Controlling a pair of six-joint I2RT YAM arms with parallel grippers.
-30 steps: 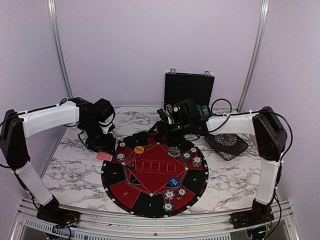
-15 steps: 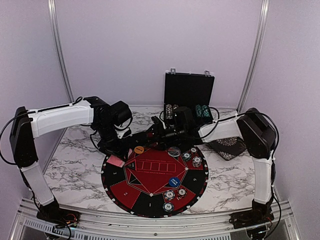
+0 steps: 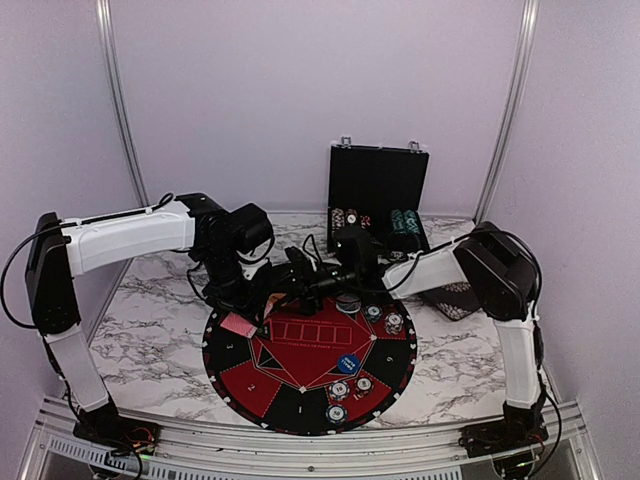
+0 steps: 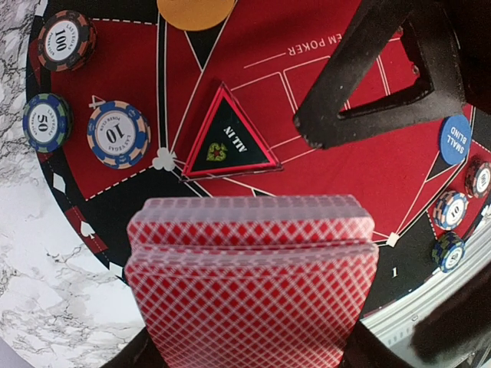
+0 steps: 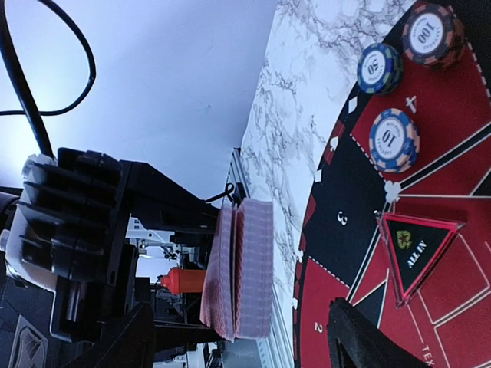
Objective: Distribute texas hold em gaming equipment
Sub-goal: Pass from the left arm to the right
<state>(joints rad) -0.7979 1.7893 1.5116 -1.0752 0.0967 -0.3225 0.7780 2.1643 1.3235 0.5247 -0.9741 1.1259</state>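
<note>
My left gripper point(image 3: 242, 305) is shut on a deck of red-backed playing cards point(image 4: 253, 284), holding it above the left rim of the round mat point(image 3: 300, 385). My right gripper point(image 3: 283, 283) reaches leftward over the mat towards the deck point(image 5: 242, 268). It is open, with both fingers still short of the deck and neither touching it. Three striped chips point(image 4: 117, 134) lie on the mat's left sector near an orange button point(image 4: 196, 8). More chips point(image 3: 394, 322) and a blue button point(image 3: 348, 364) lie to the right and front.
A triangular ALL IN marker point(image 4: 226, 142) lies on the mat beneath both grippers. An open black case point(image 3: 378, 180) with rows of chips stands at the back. A black patterned dish point(image 3: 448, 297) is partly hidden behind the right arm. White walls enclose the marble table point(image 3: 150, 340).
The left arm has carried the deck right, from the marble to over the mat's left rim. The right arm has swung left across the mat towards it, its jaws narrowing slightly.
</note>
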